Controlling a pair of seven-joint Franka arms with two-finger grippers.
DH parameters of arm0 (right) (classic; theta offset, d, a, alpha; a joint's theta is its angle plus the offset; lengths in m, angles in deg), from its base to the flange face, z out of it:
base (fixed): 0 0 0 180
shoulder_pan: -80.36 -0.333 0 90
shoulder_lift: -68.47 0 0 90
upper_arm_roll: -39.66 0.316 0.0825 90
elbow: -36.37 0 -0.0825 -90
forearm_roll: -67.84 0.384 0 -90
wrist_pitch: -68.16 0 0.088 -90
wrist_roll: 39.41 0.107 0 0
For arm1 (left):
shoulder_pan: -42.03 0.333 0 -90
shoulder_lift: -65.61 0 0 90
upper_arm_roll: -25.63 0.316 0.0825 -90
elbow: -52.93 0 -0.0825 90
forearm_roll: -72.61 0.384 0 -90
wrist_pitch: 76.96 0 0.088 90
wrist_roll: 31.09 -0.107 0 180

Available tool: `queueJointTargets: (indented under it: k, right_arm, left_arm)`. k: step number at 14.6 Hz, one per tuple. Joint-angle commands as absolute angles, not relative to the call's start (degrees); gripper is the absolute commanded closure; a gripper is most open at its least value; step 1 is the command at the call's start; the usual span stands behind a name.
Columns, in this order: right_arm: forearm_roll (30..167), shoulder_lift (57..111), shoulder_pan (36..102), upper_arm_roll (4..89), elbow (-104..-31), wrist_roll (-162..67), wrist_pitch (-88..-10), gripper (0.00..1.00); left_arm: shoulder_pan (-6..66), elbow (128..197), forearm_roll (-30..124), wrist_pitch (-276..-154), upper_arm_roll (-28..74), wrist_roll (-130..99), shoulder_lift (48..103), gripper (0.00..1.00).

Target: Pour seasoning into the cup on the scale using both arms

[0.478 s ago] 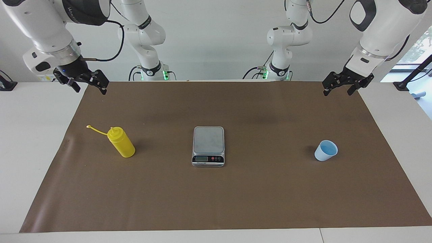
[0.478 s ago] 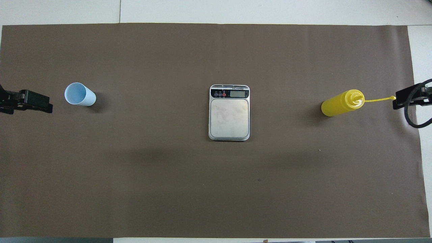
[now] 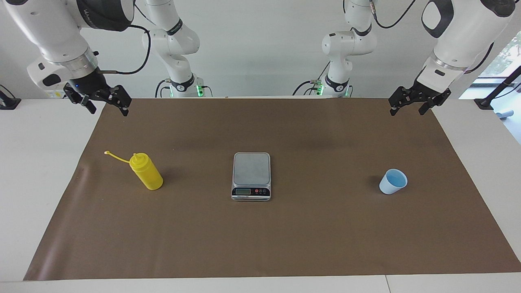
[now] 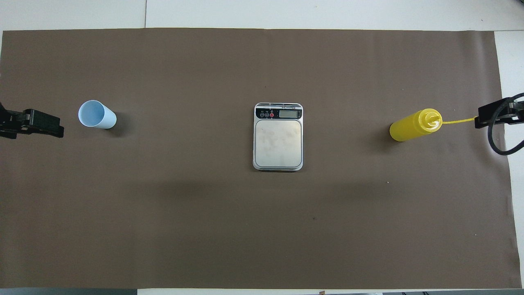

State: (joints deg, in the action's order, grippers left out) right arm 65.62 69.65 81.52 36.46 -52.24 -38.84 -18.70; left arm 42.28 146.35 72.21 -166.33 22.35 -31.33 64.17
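The yellow seasoning bottle [image 3: 146, 171] [image 4: 414, 125] stands upright on the brown mat toward the right arm's end, its cap strap sticking out sideways. The light-blue cup [image 3: 393, 181] [image 4: 96, 114] stands upright and empty toward the left arm's end. The scale [image 3: 251, 176] [image 4: 278, 137] sits between them in the middle of the mat with nothing on its platform. My right gripper [image 3: 108, 105] [image 4: 491, 116] hangs open and empty in the air over the mat's edge at its end. My left gripper [image 3: 408, 109] [image 4: 41, 125] hangs open and empty over the mat's edge at its end.
The brown mat [image 3: 260, 244] covers most of the white table [image 3: 40, 162]. Two more white arms [image 3: 179, 53] stand at the table's robot edge, away from the objects. A black cable [image 4: 501, 135] loops by the right gripper.
The right gripper has shifted very slightly. The bottle, cup, scale and left gripper have not moved.
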Motion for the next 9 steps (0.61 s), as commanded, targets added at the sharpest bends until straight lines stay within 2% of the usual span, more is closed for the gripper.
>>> queueJointTargets:
  k: [1, 6, 9]
  right_arm:
    - [66.78, 68.38, 81.68, 36.68, -54.16, -40.03, -20.17, 0.0]
    - [66.87, 68.38, 81.68, 36.68, -54.16, -40.02, -20.35, 0.0]
    - [66.96, 68.38, 81.68, 36.68, -54.16, -40.02, -20.26, 0.0]
  left_arm:
    - [42.38, 148.47, 73.14, -168.0, 22.73, -32.05, 62.45, 0.0]
    - [42.73, 149.52, 73.05, -175.47, 22.99, -32.49, 65.69, 0.0]
    - [43.6, 153.73, 73.14, -183.2, 23.08, -32.58, 67.63, 0.0]
